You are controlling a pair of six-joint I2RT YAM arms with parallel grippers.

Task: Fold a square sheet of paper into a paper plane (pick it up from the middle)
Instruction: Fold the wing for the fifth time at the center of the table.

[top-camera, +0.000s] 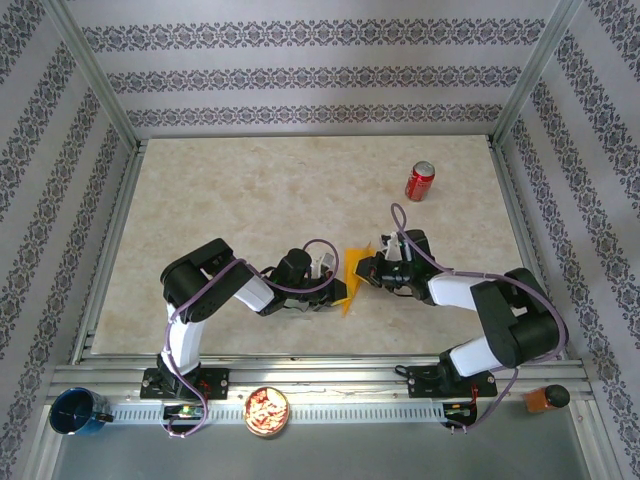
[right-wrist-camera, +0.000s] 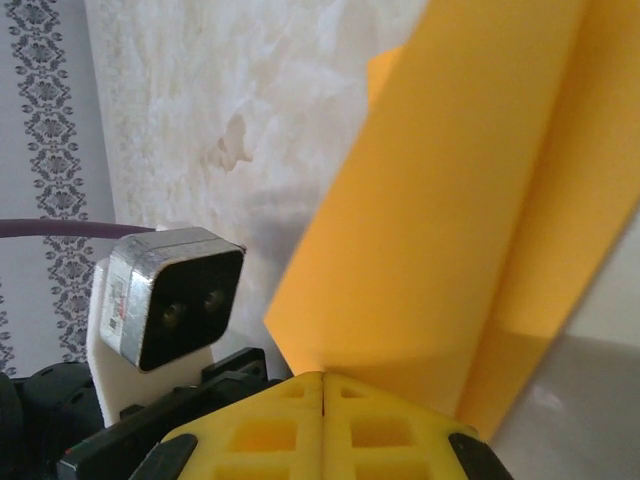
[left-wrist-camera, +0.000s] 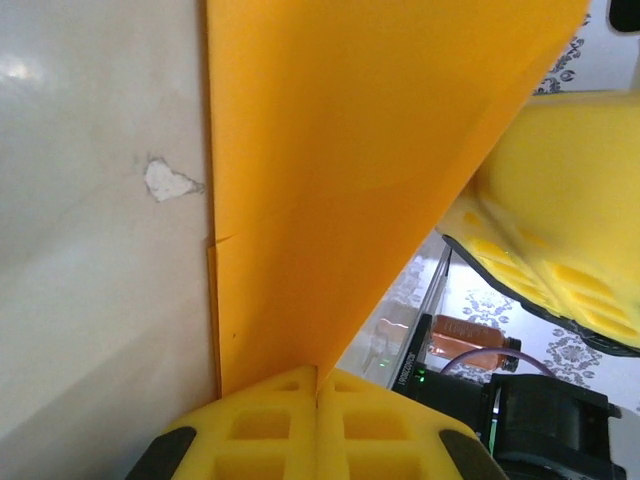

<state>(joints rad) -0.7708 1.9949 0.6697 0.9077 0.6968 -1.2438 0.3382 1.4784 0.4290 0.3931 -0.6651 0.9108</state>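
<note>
**Pinching the paper (top-camera: 349, 272) from both sides, mid-fold**

Both arms meet over the near middle of the table (top-camera: 250, 190), and the paper stands on edge between them as a narrow, pointed, creased shape. Whether its lower tip touches the table I cannot tell. The left gripper (left-wrist-camera: 318, 378) has its yellow pads pressed together on one edge of the paper, which rises from the seam between them. The right gripper (right-wrist-camera: 322, 380) is clamped the same way on the opposite side. Its wrist view shows at least two layers, one flap lying over another along a long crease.

My reading is that the task is well past the pick-up and into the folding — the square is already a layered wedge, but wings and a clean centre ridge are not yet plain. The next move calls for the two grips to work together. One should hold the crease steady while the other swings its flap over, keeping the edges lined up. They must not pull apart, since paper this thin could tear or slip from the pads.

As for containers, a red can (top-camera: 419, 181) stands upright at the far right, well apart from the work. On the near rail sit a blue cup (top-camera: 75, 412), whose inside looks dark and unreadable, and a bowl (top-camera: 267, 410) holding pinkish-orange bits.
</note>
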